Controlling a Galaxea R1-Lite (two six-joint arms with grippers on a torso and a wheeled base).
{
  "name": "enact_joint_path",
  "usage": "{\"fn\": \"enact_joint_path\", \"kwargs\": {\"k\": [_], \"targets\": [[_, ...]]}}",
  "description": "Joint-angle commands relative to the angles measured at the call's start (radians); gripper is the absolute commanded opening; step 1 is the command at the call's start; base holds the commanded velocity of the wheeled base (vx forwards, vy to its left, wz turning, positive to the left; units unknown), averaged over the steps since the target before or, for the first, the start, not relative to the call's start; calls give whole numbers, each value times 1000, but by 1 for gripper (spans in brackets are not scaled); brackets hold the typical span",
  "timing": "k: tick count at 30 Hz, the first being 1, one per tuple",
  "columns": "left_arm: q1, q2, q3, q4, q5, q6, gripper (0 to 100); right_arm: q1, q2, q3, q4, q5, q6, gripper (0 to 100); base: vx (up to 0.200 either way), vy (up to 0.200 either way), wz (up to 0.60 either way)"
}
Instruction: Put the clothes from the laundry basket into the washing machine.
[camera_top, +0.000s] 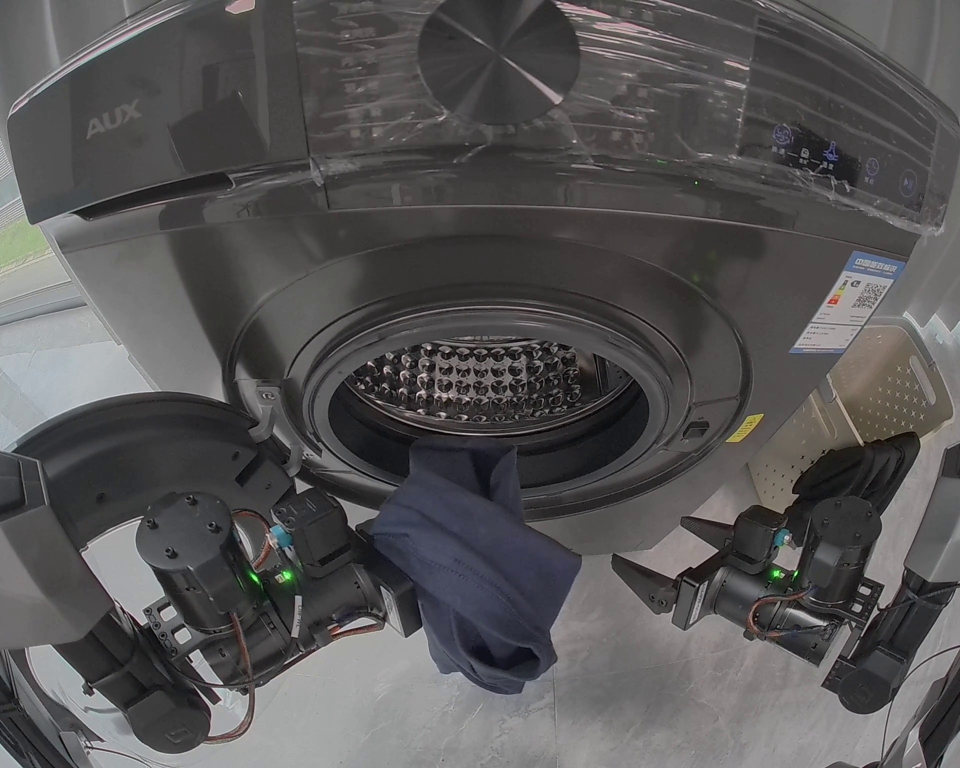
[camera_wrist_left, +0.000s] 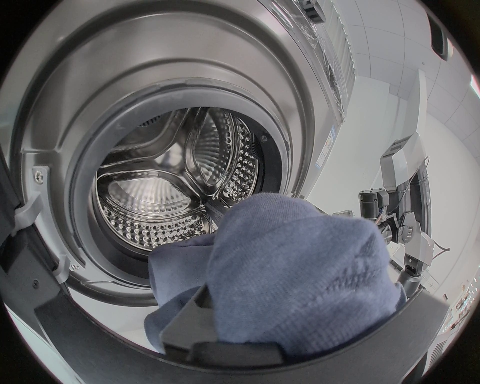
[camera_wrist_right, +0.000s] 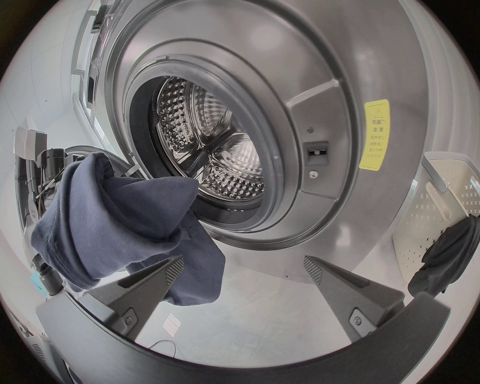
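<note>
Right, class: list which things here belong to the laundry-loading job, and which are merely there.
Job: navy garment, held by left gripper at the opening of the washing machine; black garment over laundry basket rim; open right gripper.
Merely there: energy label; yellow sticker; plastic film on the top panel.

The washing machine (camera_top: 480, 250) has its door (camera_top: 130, 450) swung open to its left. A navy garment (camera_top: 470, 560) hangs before the machine's drum mouth, its top end at the lower lip, clamped by the left gripper (camera_top: 405, 600). The right gripper (camera_top: 670, 560), fingers spread, sits low before the machine's right side. Right of the machine, a laundry basket (camera_top: 885, 385) has a black garment (camera_top: 860, 470) over its rim.
</note>
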Motion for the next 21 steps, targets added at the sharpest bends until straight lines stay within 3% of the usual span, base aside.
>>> {"fn": "enact_joint_path", "kwargs": {"k": [1,8,13,17,21], "targets": [[-4,3,0,-1,0,-1,0,0,2,3,-2,0,-1,100,0,0,0],[-26,37,-55,-1,11,-2,0,14,-6,3,0,-1,-1,100,0,0,0],[-46,132,-141,2,55,4,0,42,-6,13,0,-3,1,100,0,0,0],[-52,207,-244,4,58,-5,0,69,-9,19,0,-5,1,100,0,0,0],[-21,321,-449,8,72,-14,0,83,-26,51,0,-1,-2,100,0,0,0]]}}
